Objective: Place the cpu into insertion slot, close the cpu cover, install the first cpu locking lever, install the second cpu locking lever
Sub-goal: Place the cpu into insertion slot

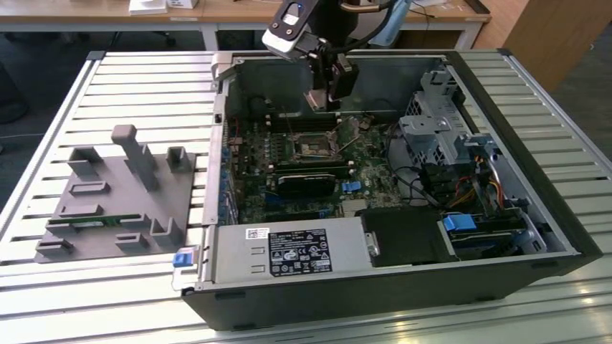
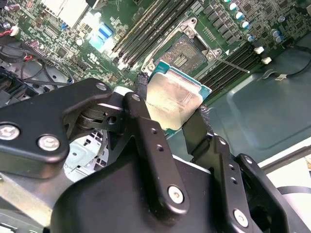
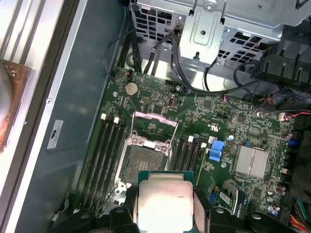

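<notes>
While the arm hangs over the open computer case (image 1: 497,215) in the upper middle of the exterior view, the gripper (image 1: 328,97) is clamped on the cpu (image 1: 319,99), one black finger on each of two opposite edges. In both wrist views the chip's dull metal top faces the camera, and a thin green border shows along the edge that points away from the gripper (image 2: 170,110) and toward the motherboard (image 3: 223,116). The chip is square, so neither side reads as longer.

The cpu (image 2: 172,97) is in the air, apart from the board and above the back part of the case. The insertion slot (image 1: 314,148) lies below it near the middle of the exterior view, with its dark centre bare. In the first wrist view the slot (image 3: 145,158) sits just beyond the chip's (image 3: 165,201) leading edge, between two banks of long black memory slots (image 3: 108,145). The cpu cover (image 3: 154,116) is swung open at the socket's far side.

A grey fixture (image 1: 125,193) rests on the slatted table (image 1: 57,301) at the exterior view's left, well apart from the case.
</notes>
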Robot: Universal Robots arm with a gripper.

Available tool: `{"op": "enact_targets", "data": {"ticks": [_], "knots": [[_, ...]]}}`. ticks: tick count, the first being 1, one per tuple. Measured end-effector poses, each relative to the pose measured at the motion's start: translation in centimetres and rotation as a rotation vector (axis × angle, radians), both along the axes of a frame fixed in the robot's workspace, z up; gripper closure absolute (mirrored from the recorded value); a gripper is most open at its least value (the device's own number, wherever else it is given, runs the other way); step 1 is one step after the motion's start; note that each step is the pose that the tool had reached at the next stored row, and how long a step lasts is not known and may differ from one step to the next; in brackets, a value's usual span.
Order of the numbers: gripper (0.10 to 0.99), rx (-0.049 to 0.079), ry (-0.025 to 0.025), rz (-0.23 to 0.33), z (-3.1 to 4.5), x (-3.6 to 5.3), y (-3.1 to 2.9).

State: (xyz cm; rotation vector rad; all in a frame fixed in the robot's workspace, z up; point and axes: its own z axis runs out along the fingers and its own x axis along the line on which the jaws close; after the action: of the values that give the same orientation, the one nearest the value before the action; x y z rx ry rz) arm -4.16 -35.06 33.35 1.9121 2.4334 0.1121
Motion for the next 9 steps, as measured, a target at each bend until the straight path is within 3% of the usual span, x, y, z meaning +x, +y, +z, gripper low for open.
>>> {"op": "enact_targets", "data": {"ticks": [9], "knots": [[0.545,0.000,-0.0004,-0.005,-0.39,0.00,0.00]]}}
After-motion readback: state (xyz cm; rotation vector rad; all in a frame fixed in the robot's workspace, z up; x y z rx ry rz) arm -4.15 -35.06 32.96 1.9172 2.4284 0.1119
